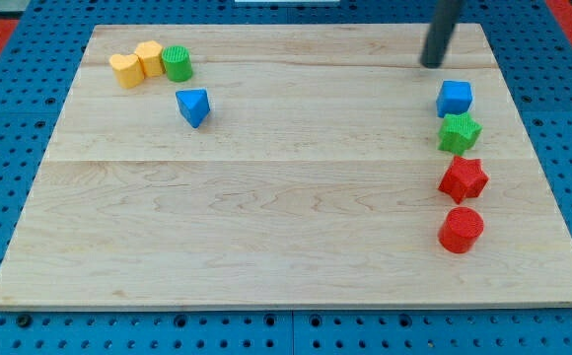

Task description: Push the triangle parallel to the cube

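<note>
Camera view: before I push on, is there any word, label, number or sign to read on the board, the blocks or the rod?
None: no text on the wooden board, the blue triangle, the blue cube, the other blocks, or my tip, which stands just above and left of the cube in the view.

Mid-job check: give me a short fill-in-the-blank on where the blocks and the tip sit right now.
1. My tip is just above the blue ____, at the view's upper right.
2. The blue triangle lies just below the ____ cylinder, at the view's upper left.
3. Down the view's right side run the blue cube, green star, red star and red ____.
4. The two yellow blocks sit to the view's ____ of the green cylinder.

Missing words: cube; green; cylinder; left
</note>
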